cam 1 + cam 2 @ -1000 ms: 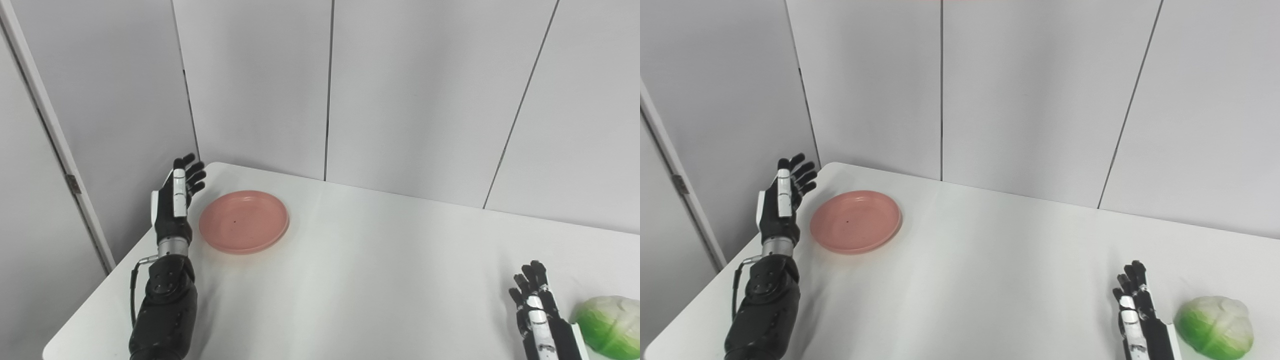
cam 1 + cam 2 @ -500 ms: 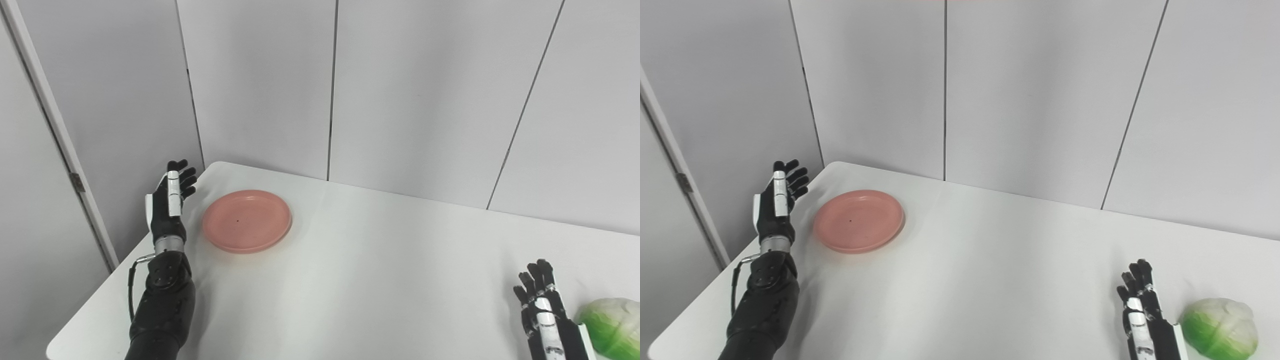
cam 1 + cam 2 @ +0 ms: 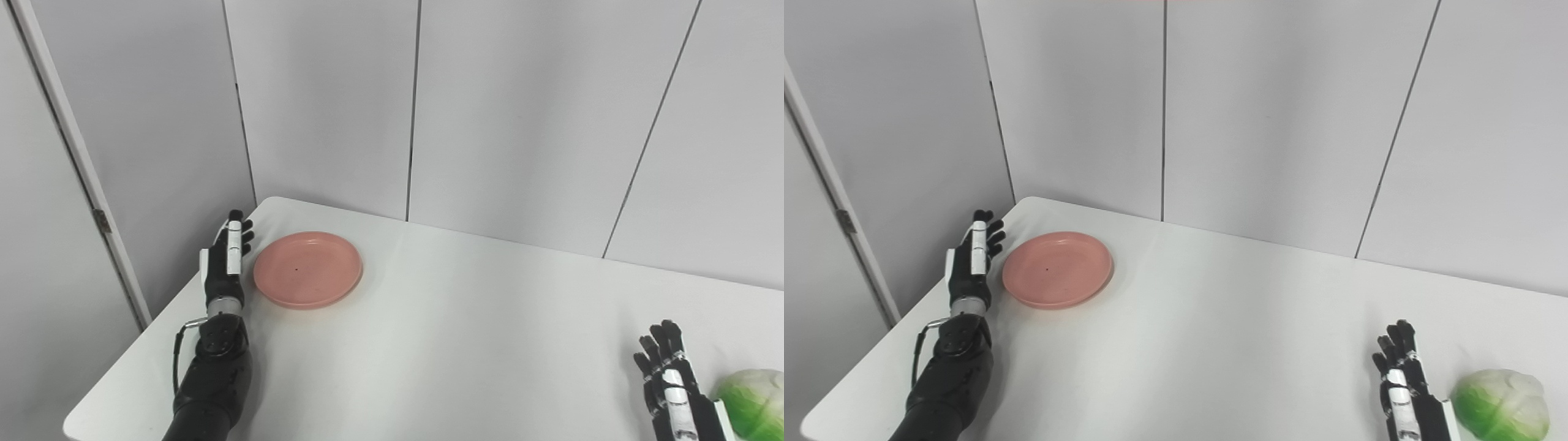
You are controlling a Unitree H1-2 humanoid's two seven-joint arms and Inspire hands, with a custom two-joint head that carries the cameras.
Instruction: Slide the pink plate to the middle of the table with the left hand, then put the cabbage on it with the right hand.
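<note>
Fingers spread and holding nothing, my left robot hand (image 3: 225, 266) stands just beside the pink plate (image 3: 307, 269) at the counter's (image 3: 441, 343) far left corner. My right robot hand (image 3: 1402, 386), likewise empty, waits beside the cabbage (image 3: 1500, 404).

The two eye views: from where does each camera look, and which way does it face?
Left eye view: sits on the head, faces down and forward over the table; shows the left hand beside the plate, the right hand, and the cabbage cut off.
Right eye view: sits slightly further right, faces the same way; shows both arms and the whole cabbage.
Shared: the same table, plate, cabbage, hands and wall.
</note>
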